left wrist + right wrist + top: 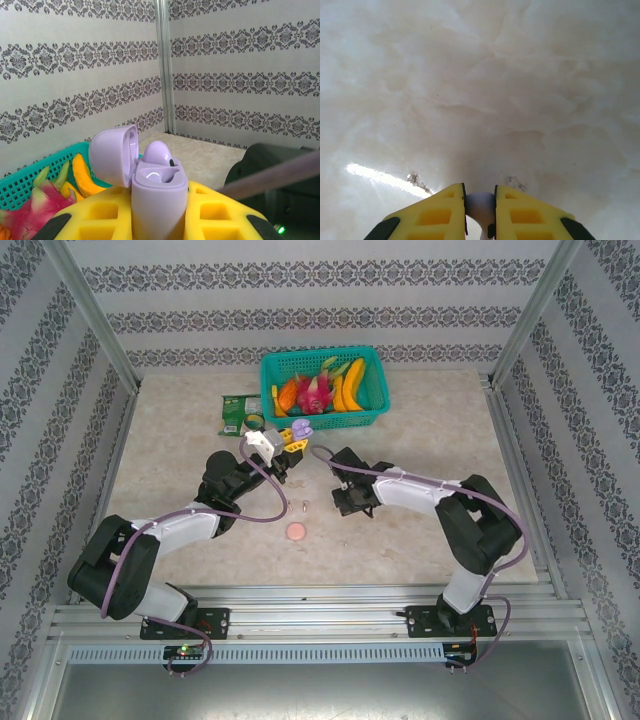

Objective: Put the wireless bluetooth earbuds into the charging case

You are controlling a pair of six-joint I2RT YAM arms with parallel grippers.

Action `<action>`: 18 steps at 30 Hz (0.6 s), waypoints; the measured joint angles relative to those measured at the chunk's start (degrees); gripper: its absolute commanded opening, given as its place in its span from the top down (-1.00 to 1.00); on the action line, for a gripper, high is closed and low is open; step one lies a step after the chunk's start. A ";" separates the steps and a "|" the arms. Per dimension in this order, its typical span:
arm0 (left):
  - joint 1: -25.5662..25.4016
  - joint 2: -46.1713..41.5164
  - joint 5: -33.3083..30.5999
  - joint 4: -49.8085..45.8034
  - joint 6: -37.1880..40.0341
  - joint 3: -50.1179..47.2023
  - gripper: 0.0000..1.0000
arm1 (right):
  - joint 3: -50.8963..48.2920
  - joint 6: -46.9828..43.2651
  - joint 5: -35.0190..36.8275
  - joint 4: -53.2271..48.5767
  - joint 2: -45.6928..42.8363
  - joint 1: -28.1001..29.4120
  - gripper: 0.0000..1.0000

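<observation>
Marble table (pixel 520 75), mid-area: right pincer (pixel 480 202) is clamping a lilac earbud (pixel 480 209); left pincer (pixel 159 216) is clamping the open charging case (pixel 156 185) upright, lying just toward the far-left corner from it.

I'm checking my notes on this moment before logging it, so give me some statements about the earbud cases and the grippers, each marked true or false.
1. The left gripper holds a lilac charging case with its lid open. True.
2. That case is empty. False: a lilac earbud sits in one socket.
3. The right gripper pinches a small pale earbud over the table. True.
4. The pink round case lies in the teal basket. False: it lies on the table between the arms, and the basket holds fruit.
</observation>
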 measured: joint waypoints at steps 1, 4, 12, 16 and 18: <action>0.00 0.00 0.00 0.00 0.02 0.00 1.00 | -0.35 0.22 0.04 0.04 -1.33 -0.02 0.68; 0.00 0.00 0.02 0.00 0.00 0.00 1.00 | -0.90 0.74 0.24 0.04 -5.40 -0.37 0.68; 0.00 0.00 0.55 -0.02 0.00 0.02 1.00 | -1.31 2.08 0.42 -0.57 -15.13 -3.21 0.68; 0.00 0.37 2.58 -0.04 -0.15 0.66 1.00 | -0.63 2.05 0.37 -0.96 -20.90 -4.37 0.67; 0.00 0.87 3.78 -0.07 -0.44 1.27 1.00 | 0.87 2.03 0.39 -1.20 -23.17 -4.68 0.67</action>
